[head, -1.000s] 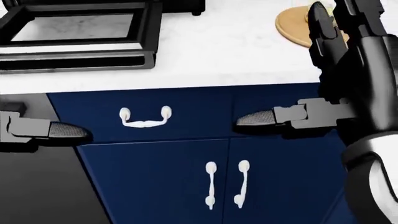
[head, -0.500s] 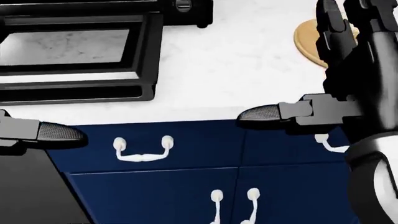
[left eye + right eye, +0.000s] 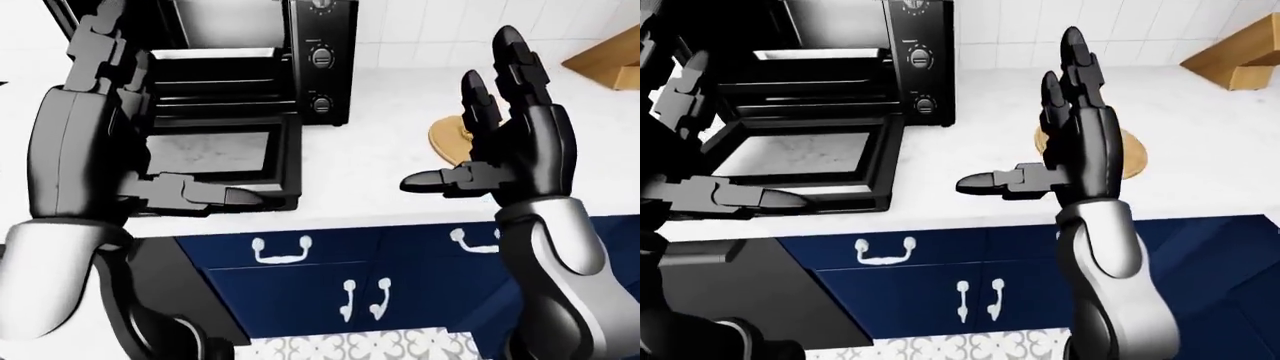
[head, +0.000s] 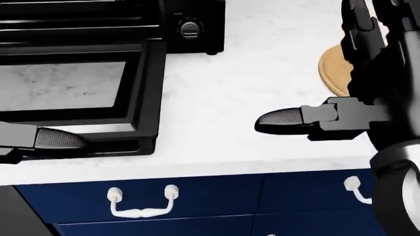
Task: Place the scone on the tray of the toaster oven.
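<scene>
On the counter (image 4: 230, 132), the oven (image 3: 240, 67) stands door-down; the robot has moved forward since earlier, showing more worktop and less cabinet (image 4: 216, 206). Left hand (image 3: 95, 135) and right hand (image 3: 505, 150) hover spread, empty. Scone hidden; plate (image 3: 1130, 161) behind the right hand.

Black toaster oven (image 4: 98, 29) top left, glass door (image 4: 72, 91) dropped open flat on white counter (image 4: 230, 98). Right hand (image 4: 368, 98) spread, covering tan round board (image 4: 331, 71). Left hand (image 4: 39, 140) fingertip at left edge. Blue drawers (image 4: 216, 201), white handles below.
</scene>
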Controlling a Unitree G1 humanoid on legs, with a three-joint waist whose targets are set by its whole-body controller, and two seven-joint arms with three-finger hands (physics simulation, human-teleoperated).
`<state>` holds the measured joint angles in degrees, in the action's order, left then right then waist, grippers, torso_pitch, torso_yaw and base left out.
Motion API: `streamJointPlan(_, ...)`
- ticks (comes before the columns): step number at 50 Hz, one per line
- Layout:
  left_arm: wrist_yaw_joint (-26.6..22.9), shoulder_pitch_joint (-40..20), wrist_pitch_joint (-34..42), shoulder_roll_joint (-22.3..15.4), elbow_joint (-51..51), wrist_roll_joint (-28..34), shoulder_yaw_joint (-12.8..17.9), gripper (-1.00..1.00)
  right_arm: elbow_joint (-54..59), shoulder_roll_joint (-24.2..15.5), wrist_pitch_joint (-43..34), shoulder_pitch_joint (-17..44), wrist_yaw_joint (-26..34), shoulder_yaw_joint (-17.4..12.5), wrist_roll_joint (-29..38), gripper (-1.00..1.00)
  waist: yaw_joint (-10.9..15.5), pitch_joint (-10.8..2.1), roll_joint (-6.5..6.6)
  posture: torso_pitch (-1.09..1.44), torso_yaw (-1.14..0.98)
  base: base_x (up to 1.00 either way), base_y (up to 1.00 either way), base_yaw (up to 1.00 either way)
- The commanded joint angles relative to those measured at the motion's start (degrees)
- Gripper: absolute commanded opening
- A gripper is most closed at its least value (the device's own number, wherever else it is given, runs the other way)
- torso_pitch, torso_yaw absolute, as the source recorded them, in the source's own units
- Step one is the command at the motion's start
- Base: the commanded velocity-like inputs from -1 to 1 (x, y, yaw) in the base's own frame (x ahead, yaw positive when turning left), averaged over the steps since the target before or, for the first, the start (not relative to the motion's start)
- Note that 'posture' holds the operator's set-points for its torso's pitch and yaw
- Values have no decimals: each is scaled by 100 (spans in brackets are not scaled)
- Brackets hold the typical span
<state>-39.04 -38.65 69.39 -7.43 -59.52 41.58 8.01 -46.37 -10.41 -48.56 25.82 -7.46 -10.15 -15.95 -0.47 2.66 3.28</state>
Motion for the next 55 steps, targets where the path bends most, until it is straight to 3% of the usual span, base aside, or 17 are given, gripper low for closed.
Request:
streamJointPlan(1,28,-92,-93,-42,-48,49,9,100,-107,-26,89,104,9,-20,-19,100,-27,-177,72,0,0,27,0,0)
streamJointPlan(2,32,-91,-86,-54,-48,44,2,100,-108,-33,108,88,13,-16,-7,100,47,-118,-14,0,0,27,0,0)
streamJointPlan(4,80,-94,-72,-72,-48,-2,-7,100,-122,-27,88,94,9,-28,-22,100,53,-49,11,0,0,25,0,0)
streamJointPlan(6,108,-101,-67,-87,-48,-40,7,100,-114,-74,-125,323,-64,-62,-75,100,70,-128,-69,0,0,20,0,0)
streamJointPlan(9,74,-108,-79,-76,-48,-17,34,100,-65,-35,130,119,-17,35,19,100,93,-103,-203,0,0,19,0,0)
streamJointPlan(11,32,-136,-73,-63,-48,25,33,100,-31,-32,143,138,-15,27,41,100,128,-94,-346,0,0,19,0,0)
streamJointPlan(13,8,-158,-67,-68,-48,44,31,100,-33,-19,149,134,-4,33,46,100,157,-151,-621,0,0,20,0,0)
streamJointPlan(14,-12,-163,-75,-59,-48,65,43,100,-27,-14,165,120,3,51,64,100,184,-215,-652,0,0,20,0,0)
streamJointPlan(15,-42,-150,-104,-40,-48,89,68,100,-59,-18,116,147,2,41,56,100,115,-122,-587,0,0,19,0,0)
streamJointPlan(16,-76,-152,-112,-29,-48,123,70,100,-68,-14,97,160,2,30,48,100,127,-80,-699,0,0,20,0,0)
streamJointPlan(22,-217,-192,-140,9,-48,284,74,100,-55,0,168,146,20,21,89,100,42,20,-574,0,0,8,0,0)
streamJointPlan(26,-341,-232,-155,23,-48,411,98,100,-92,-55,102,198,8,-7,70,100,-75,-71,-247,0,0,0,0,0)
streamJointPlan(27,-372,-254,-148,28,-48,448,96,100,-127,-57,68,228,-5,-54,35,100,-39,-9,-352,0,0,0,0,0)
streamJointPlan(32,-436,-302,-118,5,-48,544,67,100,-135,-188,9,361,-75,-175,1,100,39,-95,-476,0,0,0,0,0)
streamJointPlan(44,-717,-422,-107,45,-48,869,46,100,-15,-623,-141,610,-117,-367,42,100,122,-72,-544,0,0,0,0,0)
streamJointPlan(51,-819,-498,-51,-27,-48,972,48,100,563,-1652,-129,1040,285,-878,468,100,131,-25,-576,0,0,0,0,0)
streamJointPlan(55,-728,-612,132,-196,-48,844,-14,100,1112,-1978,150,1008,510,-1056,848,100,131,0,-601,0,0,0,0,0)
